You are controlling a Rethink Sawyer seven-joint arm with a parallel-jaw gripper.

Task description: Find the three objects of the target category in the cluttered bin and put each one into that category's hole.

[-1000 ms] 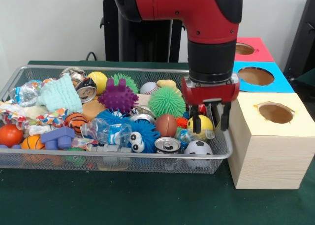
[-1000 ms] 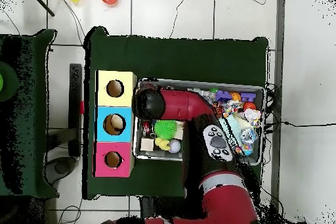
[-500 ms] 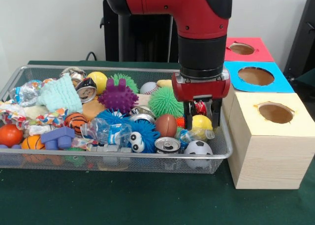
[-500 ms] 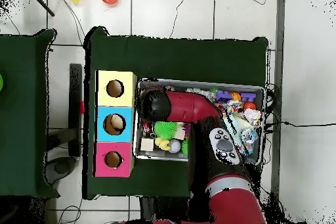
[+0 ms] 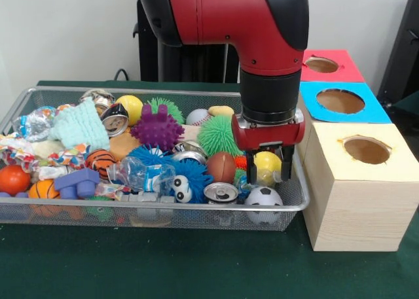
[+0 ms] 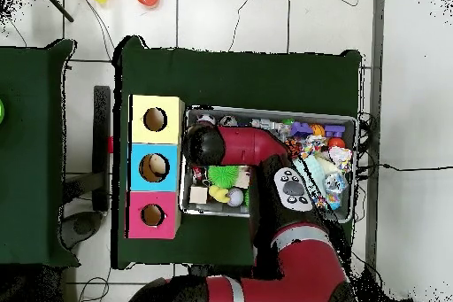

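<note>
Yellow ball (image 5: 268,166) at the bin's (image 5: 150,215) box-side end now sits between the lowered gripper's (image 5: 268,169) open fingers, a grasp not yet closing after its descent.

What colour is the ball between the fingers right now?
Yellow ball; the front view shows it best.

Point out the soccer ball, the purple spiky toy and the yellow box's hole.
soccer ball (image 5: 263,197): front view, its upper face behind the mesh.
purple spiky toy (image 5: 157,130): front view, middle of its body.
yellow box's hole (image 5: 366,150): front view, centre of the opening.
</note>
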